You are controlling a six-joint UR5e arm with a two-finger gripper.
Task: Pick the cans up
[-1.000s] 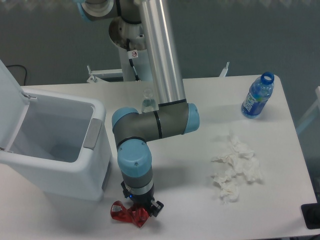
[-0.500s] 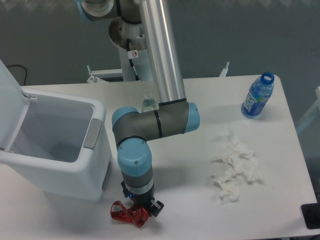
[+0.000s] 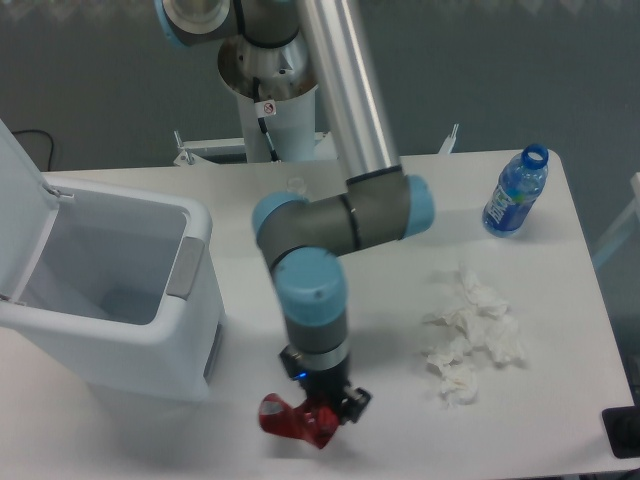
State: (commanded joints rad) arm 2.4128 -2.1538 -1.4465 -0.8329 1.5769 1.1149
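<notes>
The can (image 3: 290, 421) is a crushed, shiny red metal lump near the table's front edge. My gripper (image 3: 326, 413) points straight down over the can's right half and is shut on it. The fingers are mostly hidden under the wrist and behind the can. Whether the can still touches the tabletop I cannot tell.
A white bin (image 3: 100, 290) with its lid open stands at the left. White tissue wads (image 3: 470, 335) lie at the right. A clear bottle with a blue label (image 3: 515, 192) stands at the far right corner. The table's front edge (image 3: 400, 468) runs just below the can.
The arm has swung to the right, and the red can has moved right with the gripper, away from the bin.
</notes>
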